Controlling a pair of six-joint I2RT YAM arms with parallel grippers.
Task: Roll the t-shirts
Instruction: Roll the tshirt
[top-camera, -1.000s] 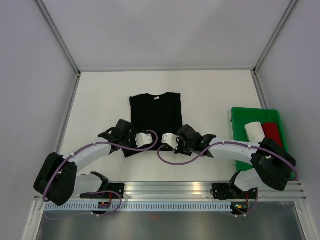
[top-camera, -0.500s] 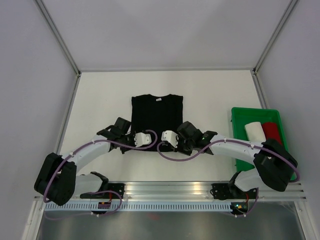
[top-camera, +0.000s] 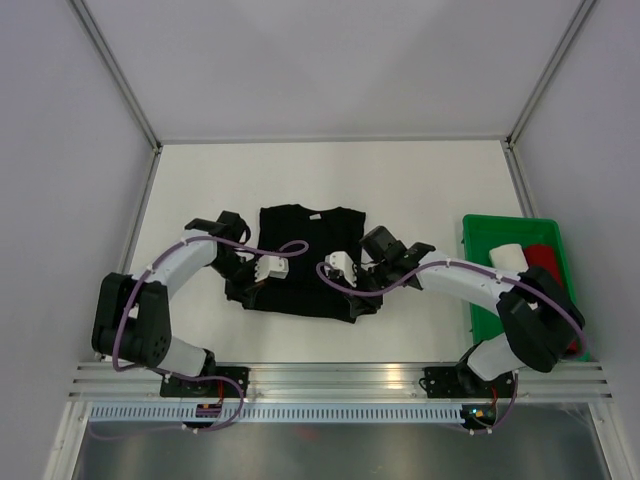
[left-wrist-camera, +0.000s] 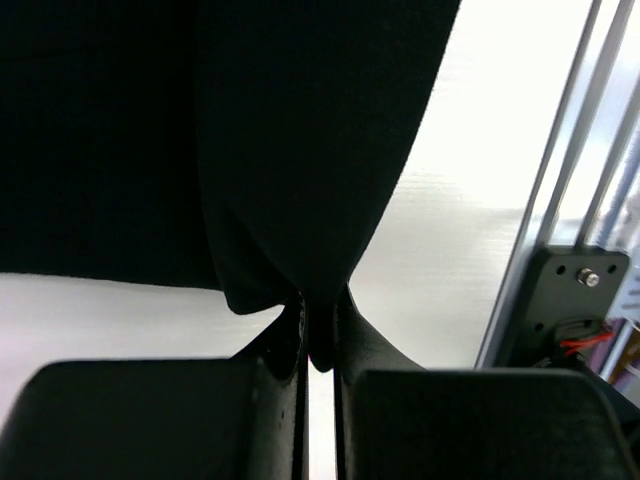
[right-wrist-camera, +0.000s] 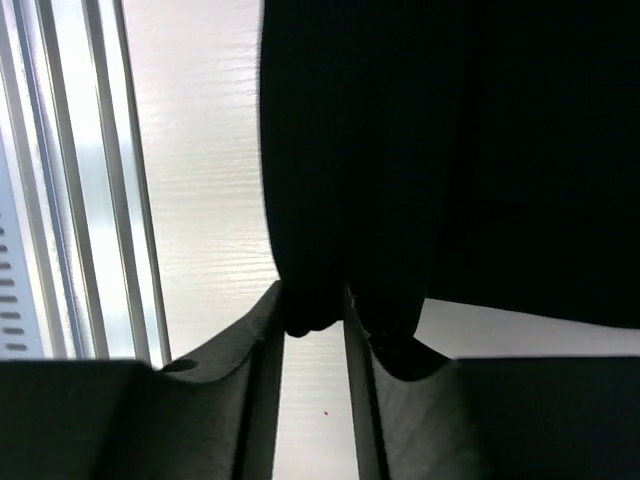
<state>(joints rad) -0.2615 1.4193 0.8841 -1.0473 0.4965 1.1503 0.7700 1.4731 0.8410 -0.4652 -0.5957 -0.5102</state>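
Here the black t-shirt (top-camera: 305, 258) lies on the white surface (top-camera: 420, 190), to the left of the green bin (top-camera: 485, 232), its small white neck label (top-camera: 314, 213) at the far edge and its near hem bunched and uneven; the left hand (top-camera: 243, 287) sits at the shirt's near left corner, on the side away from the bin, its fingers (left-wrist-camera: 285, 330) pressed almost together with a fold of black cloth pinched between them in the left wrist view; the right hand (top-camera: 362, 297) sits at the near right corner, on the side toward the bin, its fingers (right-wrist-camera: 268, 330) apart with a gathered bunch of the hem between them, seen in the right wrist view; inside the bin lie a white roll (top-camera: 507, 256) and, beside it toward the bin's right wall, a red roll (top-camera: 545, 260), partly hidden by the right arm.
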